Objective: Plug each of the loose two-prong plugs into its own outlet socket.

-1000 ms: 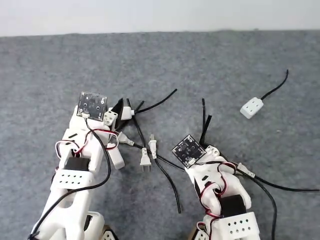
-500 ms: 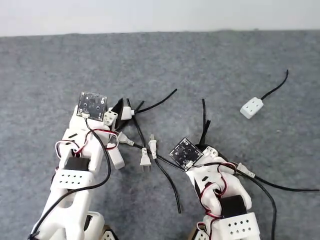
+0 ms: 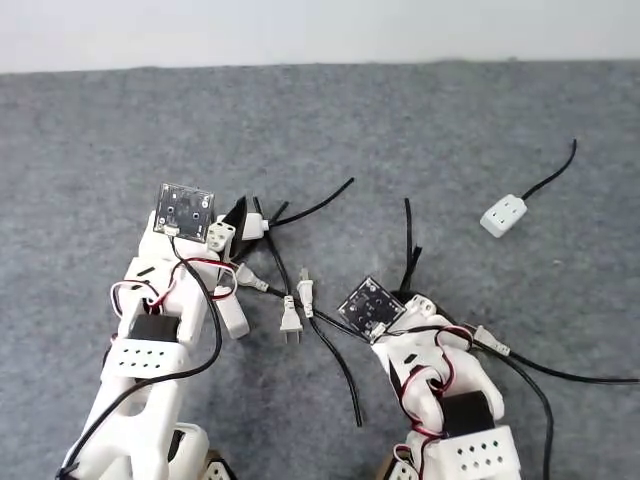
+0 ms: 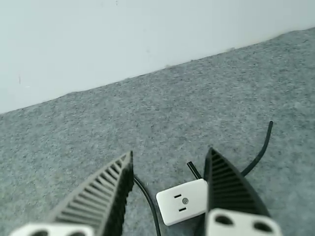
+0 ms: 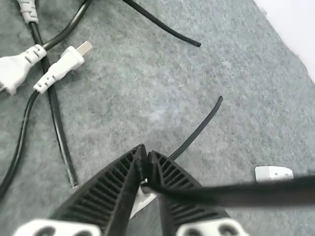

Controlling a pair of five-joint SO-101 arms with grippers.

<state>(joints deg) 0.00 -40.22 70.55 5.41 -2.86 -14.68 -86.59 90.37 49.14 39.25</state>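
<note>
Surface: grey, carpet-like, closed off by a white wall along its far edge.
Left arm: stretched from the near edge toward the middle of the surface.
Right arm: held low by the near edge, right of centre.
Left end effector: partly open, with a white outlet socket lying beyond the fingers, slots facing up; no contact can be made out.
Right end effector: pressed together on a black cord; a white piece is seen under the tips, but whether it is a plug body cannot be told.
Second outlet socket: lying apart, toward the right edge.
Loose plugs: three, close together between the arms, cords crossed, and a fourth by the right arm.
Step judged: a plug is to be brought to the left socket.
Handling advice: the socket should be clamped by its sides first, so it is not pushed away. A grip on the plug body is preferred, since a cord will bend under push. Prongs should be lined up with the slots before pressure is applied.
</note>
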